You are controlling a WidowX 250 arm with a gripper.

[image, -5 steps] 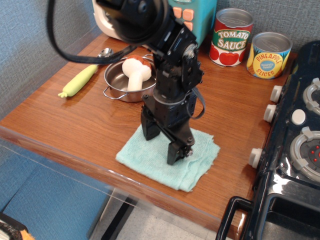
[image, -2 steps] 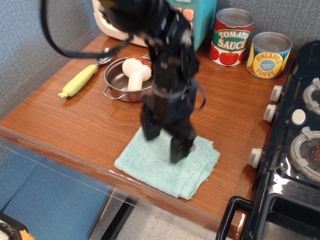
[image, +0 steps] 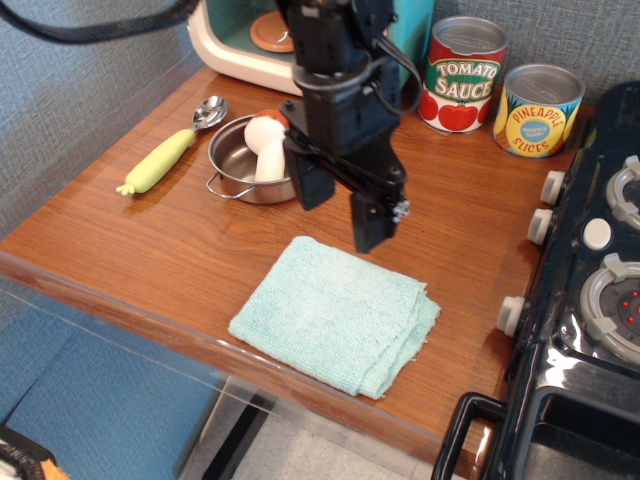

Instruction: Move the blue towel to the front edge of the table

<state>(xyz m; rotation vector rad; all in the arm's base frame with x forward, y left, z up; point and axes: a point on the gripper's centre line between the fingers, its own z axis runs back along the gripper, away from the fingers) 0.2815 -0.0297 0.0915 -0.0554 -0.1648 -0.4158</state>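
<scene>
Leftmost, far side: a spoon with a yellow-green handle lies on the table [image: 120, 240].
Pot: a steel pot [image: 245, 165] with a toy mushroom [image: 268, 140] inside stands behind the hand, well apart from the towel.
Hand: the hand [image: 340, 205] hangs above the table with its two fingers spread and nothing between them; it is clear of the cloth.
Blue towel: the blue towel [image: 335, 312] lies flat and folded, its near-left corner close to the table's front rim.
Key relation: the towel sits below and toward the front from the hand; its long axis runs diagonally from far-left to near-right.
Progress, as I judge it: the towel looks already at the front edge, so the task seems done or nearly so.
Right side: a tomato sauce can [image: 463, 74] and a pineapple can [image: 538, 110] stand at the back; the black toy stove [image: 590, 330] borders the table.
</scene>
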